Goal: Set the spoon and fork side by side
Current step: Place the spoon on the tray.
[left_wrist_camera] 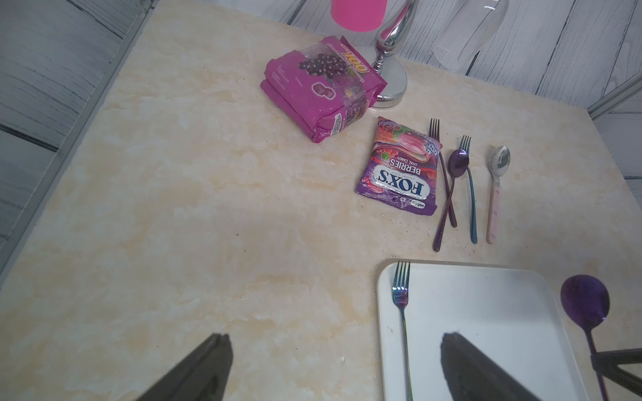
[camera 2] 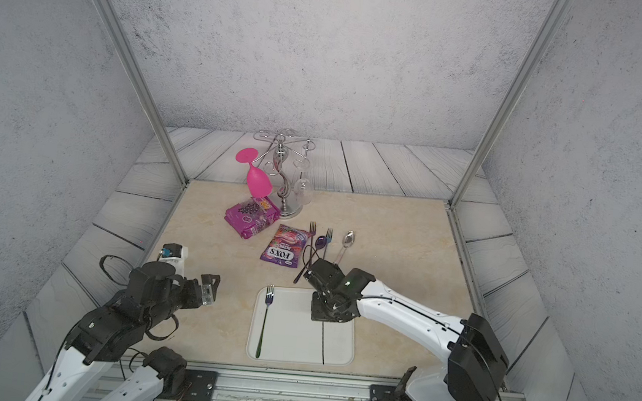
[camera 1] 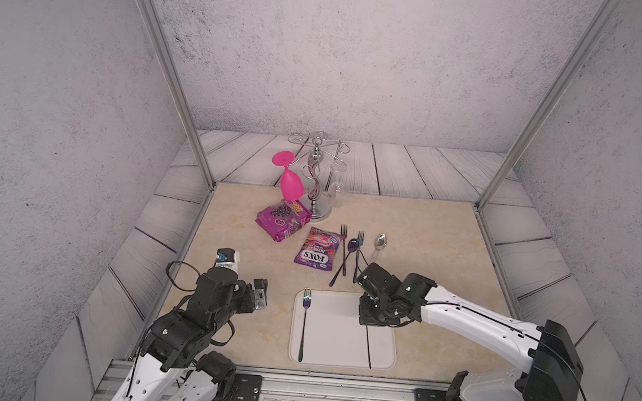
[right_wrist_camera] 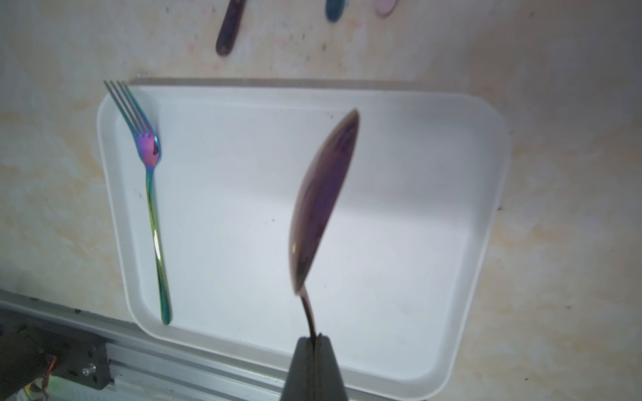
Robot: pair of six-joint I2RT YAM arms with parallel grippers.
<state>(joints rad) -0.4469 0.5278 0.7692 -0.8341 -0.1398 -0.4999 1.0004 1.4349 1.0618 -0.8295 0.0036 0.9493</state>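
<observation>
Silver metal rail (camera 1: 334, 393) runs along the near edge, and both arms are bolted to it. Just past it a white tray (camera 1: 337, 353) lies on the table (camera 1: 235, 249), which is pale cream stone with yellow blotches. The fork (camera 1: 303, 327), shiny with rainbow colours, lies flat along the tray's left side. The right gripper (right_wrist_camera: 316, 338) is squeezed tight on the thin handle of the spoon (right_wrist_camera: 323, 205), a purple one, held over the tray's right part, well apart from the fork and turned on its edge. The left gripper (left_wrist_camera: 334, 336) hangs over bare table left of the tray, jaws wide apart, holding nothing. Farther back lie a candy bag (camera 1: 317, 248), a dark fork (left_wrist_camera: 439, 163), a little purple spoon (left_wrist_camera: 458, 163), a blue fork (left_wrist_camera: 469, 184) and a silver spoon (left_wrist_camera: 498, 163), close together. Behind them sit a purple pack (camera 1: 282, 220) and a silver stand (camera 1: 315, 181) with a pink glass (camera 1: 291, 185) and a clear glass (camera 1: 333, 194) hanging upside down. Grey wooden planks (camera 1: 393, 168) ring the table, metal posts (camera 1: 164, 68) rise at its far corners, and rough grey walls (camera 1: 324, 51) close the room.
</observation>
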